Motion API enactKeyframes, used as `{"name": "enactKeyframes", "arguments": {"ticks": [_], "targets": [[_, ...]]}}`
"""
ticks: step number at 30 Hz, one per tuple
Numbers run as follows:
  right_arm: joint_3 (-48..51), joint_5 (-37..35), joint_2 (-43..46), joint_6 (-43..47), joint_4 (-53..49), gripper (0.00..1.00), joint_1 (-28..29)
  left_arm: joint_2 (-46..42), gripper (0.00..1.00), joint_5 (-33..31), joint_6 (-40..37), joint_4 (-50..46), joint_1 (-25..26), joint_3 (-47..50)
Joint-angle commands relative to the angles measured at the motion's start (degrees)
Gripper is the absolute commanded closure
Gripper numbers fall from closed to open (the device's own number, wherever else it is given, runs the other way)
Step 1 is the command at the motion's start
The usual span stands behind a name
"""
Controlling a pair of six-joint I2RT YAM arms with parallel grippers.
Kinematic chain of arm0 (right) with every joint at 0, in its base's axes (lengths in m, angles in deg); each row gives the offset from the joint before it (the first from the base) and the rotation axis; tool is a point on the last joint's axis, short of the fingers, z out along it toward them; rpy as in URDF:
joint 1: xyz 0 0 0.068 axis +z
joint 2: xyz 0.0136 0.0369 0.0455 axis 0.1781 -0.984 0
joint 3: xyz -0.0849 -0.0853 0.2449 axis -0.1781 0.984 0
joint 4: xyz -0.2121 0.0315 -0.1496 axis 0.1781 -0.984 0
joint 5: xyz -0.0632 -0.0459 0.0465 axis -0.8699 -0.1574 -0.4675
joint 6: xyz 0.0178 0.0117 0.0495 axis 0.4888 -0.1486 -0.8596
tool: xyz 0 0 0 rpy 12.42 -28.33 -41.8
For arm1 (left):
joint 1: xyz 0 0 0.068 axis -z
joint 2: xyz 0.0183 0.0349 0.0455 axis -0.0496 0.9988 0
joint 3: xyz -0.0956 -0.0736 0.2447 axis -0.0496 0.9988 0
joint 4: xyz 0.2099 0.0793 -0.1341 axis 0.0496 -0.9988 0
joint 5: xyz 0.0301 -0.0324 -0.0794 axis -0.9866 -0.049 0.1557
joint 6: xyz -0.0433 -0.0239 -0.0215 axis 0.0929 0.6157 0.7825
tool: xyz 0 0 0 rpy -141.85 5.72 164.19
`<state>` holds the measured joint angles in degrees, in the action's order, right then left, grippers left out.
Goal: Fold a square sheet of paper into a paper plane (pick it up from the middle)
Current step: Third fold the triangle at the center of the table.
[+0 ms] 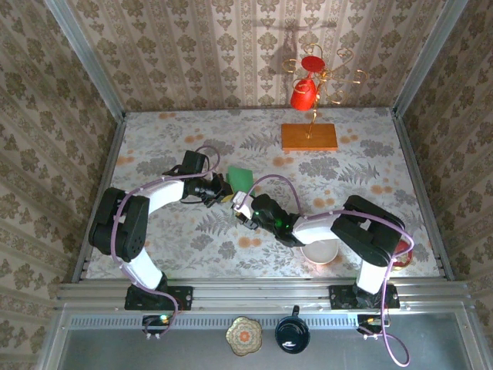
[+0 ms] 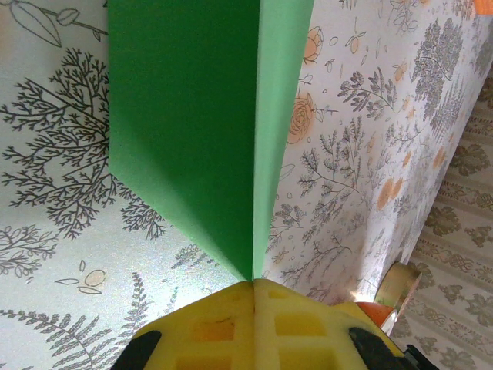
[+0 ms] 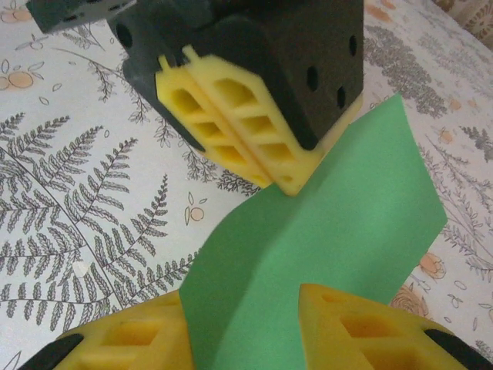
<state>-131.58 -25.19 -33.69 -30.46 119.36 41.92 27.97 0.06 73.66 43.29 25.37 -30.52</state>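
left gripper [image 2: 254, 289] pads pinched together on folded green paper [image 2: 185, 131] at its crease end, right gripper [image 3: 250, 327] fingers apart, straddling the sheet's lower edge, contact unclear

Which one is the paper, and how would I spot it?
Look to the middle of the flowered table. The paper is the small folded sheet there, pinched by the left gripper. Its bright green sets it apart; the slab behind is orange.
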Motion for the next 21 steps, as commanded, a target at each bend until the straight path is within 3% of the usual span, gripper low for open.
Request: {"name": "enactKeyframes", "arguments": {"ticks": [1, 6, 12, 14, 18, 21], "targets": [[0.8, -1.1, 1.9, 0.4, 2.3, 0.61, 0.3, -0.3, 0.95, 0.0, 0.6, -0.2, 0.4, 0.4], [0.5, -0.7, 1.6, 0.3, 2.0, 0.61, 0.4, -0.2, 0.95, 0.1, 0.7, 0.0, 0.5, 0.4], [0.6, 1.2, 1.9, 0.2, 0.7, 0.76, 0.4, -0.3, 0.94, -0.1, 0.6, -0.3, 0.5, 0.4], [0.6, 2.3, 2.4, 0.0, -0.6, 0.82, 0.4, -0.4, 0.88, -0.4, 0.0, -1.8, 0.1, 0.2], [0.3, 5.8, 3.3, -1.3, -5.4, 0.93, 0.3, -2.6, 0.67, -5.1, -1.7, -4.5, -2.9, 1.3], [0.1, 9.6, 4.1, -3.8, -9.5, 0.96, 0.1, -4.8, 0.59, -7.2, -4.3, -6.5, -5.6, 1.5]]}}
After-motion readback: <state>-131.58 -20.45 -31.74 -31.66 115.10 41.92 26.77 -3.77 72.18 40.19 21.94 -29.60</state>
